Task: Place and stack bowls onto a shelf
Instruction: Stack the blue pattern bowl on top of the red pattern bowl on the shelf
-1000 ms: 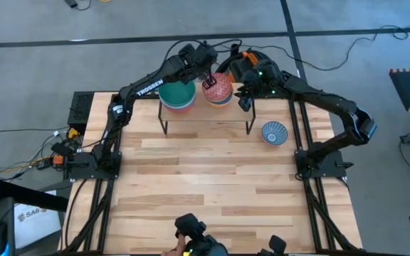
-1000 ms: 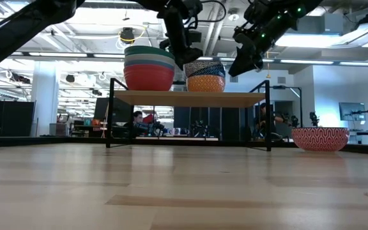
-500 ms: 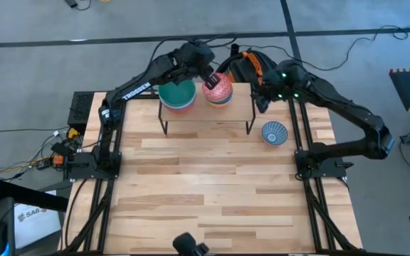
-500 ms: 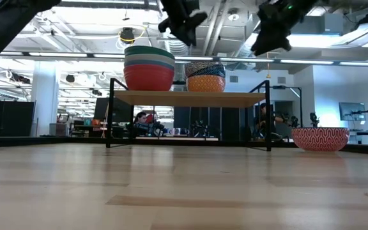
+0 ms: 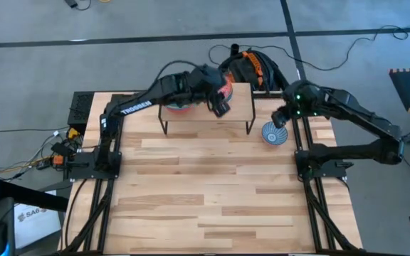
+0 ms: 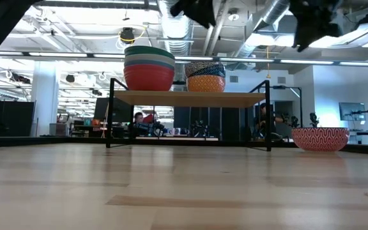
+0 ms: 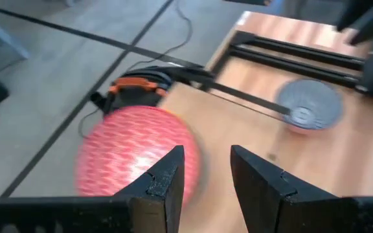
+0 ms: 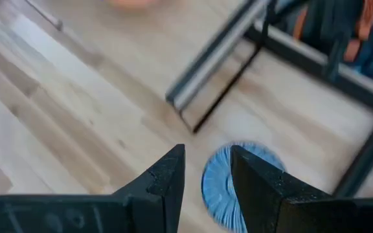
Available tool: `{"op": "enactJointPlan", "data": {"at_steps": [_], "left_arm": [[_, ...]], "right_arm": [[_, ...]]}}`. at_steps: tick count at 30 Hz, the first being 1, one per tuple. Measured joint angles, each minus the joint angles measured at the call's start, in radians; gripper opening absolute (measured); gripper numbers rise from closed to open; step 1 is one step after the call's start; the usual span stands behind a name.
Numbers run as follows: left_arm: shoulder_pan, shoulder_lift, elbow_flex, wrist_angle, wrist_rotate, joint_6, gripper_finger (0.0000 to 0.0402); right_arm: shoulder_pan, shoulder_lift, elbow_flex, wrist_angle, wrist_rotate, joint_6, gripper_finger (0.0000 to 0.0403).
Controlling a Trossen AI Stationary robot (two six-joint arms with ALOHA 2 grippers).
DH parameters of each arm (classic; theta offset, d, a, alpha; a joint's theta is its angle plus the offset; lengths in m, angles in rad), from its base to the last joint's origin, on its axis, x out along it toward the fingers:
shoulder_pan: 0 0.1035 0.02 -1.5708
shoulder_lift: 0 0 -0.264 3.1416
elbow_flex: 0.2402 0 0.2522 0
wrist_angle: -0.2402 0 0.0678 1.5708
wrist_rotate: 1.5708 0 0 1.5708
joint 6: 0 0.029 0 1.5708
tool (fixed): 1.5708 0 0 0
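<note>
Light wood is carrying nearly all the bowls: the shelf [image 6: 190, 98] is holding a tall stack [image 6: 149, 67] topped in teal and a shorter patterned stack [image 6: 205, 75] beside it, probably grouped close so the plank has room for the rest. The left claw [image 5: 221, 107] is hanging above the shelf with the pink-red patterned bowl [image 7: 138, 157] of the shorter stack just beneath and ahead of it, its fingers [image 7: 167, 175] a narrow gap apart and holding nothing. The right claw [image 5: 279, 116] is hovering directly over the last loose bowl [image 5: 274, 133], which is sitting on the table beside the shelf's leg; its fingers [image 8: 167, 178] are also narrowly parted and empty, seemingly lined up for a pick. From above that bowl is showing a blue-and-white inside, while the level camera is showing only its red patterned outside [image 6: 320, 138] and both stacks' heights, which the overhead camera, with the left arm covering the stacks, cannot give.
</note>
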Motion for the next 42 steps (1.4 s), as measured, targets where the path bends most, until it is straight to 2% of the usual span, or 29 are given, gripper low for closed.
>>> {"op": "enactJointPlan", "data": {"at_steps": [6,9,15,19,24,31,36,42], "left_arm": [[-0.134,0.0,0.0,-0.031,-0.038,-0.046,0.0112],[-0.2,-0.003,-0.027,-0.038,-0.084,-0.077,0.0112],[-0.288,-0.047,-0.169,-0.033,-0.115,-0.159,0.0112],[-0.32,-0.107,-0.32,0.046,-0.103,-0.232,0.0112],[-0.337,-0.223,-0.55,0.203,-0.091,-0.341,0.0112],[-0.341,-0.331,-0.83,0.456,-0.066,-0.456,0.0112],[-0.34,-0.333,-0.917,0.552,-0.052,-0.495,0.0112],[-0.325,-0.328,-0.936,0.562,-0.048,-0.503,0.0112]], "right_arm": [[0.114,-0.001,-0.005,-0.156,0.056,0.178,0.0152],[0.17,-0.005,-0.064,-0.165,0.069,0.264,0.0152],[0.207,-0.009,-0.289,-0.133,0.031,0.389,0.0152],[0.198,-0.009,-0.404,-0.087,0.03,0.476,0.0152],[0.137,-0.007,-0.477,-0.085,0.05,0.549,0.0152],[0.006,-0.008,-0.549,-0.015,0.052,0.497,0.0152],[-0.105,-0.008,-0.6,0.074,0.026,0.463,0.0152],[-0.21,-0.001,-0.637,0.147,-0.003,0.383,0.0144]]}}
